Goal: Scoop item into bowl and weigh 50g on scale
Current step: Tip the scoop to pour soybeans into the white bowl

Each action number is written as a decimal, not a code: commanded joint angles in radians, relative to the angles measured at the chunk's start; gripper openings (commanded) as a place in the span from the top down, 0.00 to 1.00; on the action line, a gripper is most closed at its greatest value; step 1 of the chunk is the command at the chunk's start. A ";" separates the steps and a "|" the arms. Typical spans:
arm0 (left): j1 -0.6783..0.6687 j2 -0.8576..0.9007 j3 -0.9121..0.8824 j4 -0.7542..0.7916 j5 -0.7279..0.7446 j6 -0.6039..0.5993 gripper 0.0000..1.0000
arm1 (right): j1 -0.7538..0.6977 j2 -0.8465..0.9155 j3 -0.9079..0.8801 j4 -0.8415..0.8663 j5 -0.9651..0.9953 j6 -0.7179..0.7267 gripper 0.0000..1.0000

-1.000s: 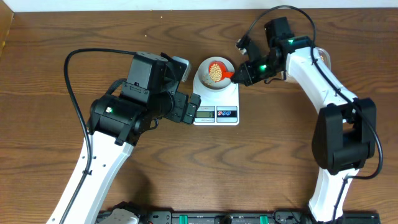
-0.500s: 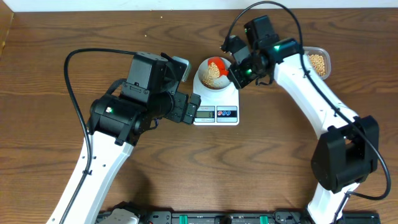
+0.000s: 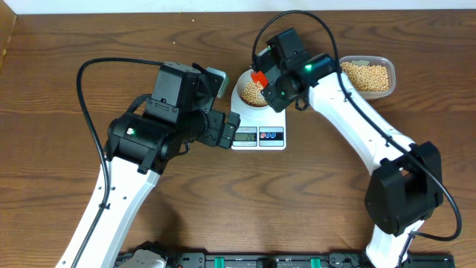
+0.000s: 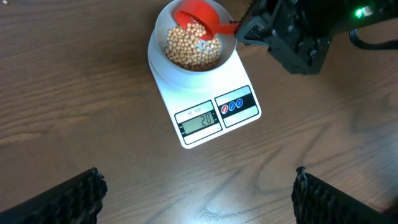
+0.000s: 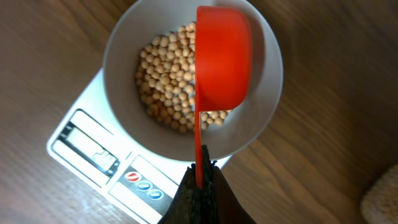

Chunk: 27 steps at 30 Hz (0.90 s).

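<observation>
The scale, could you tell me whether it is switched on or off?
On: the scale shows dark digits on its grey display.

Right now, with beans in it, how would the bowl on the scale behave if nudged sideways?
The bowl would probably slide rather than tip: it sits low and wide on the smooth scale top. The beans add weight low down, likely steadying it. A sharp shove might send the round beans rolling inside.

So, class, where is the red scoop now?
Right wrist view: the red scoop is over the bowl on the scale, handle pinched by the right fingers.
</observation>
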 commanded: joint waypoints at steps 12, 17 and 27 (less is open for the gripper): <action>0.004 0.007 0.005 0.000 -0.010 0.017 0.02 | 0.043 -0.107 0.020 0.036 0.132 -0.028 0.99; 0.004 0.007 0.005 0.000 -0.010 0.017 0.02 | 0.045 -0.109 0.020 0.037 0.132 -0.028 0.99; 0.004 0.007 0.005 0.000 -0.010 0.017 0.02 | -0.095 -0.157 0.045 0.058 -0.145 0.026 0.99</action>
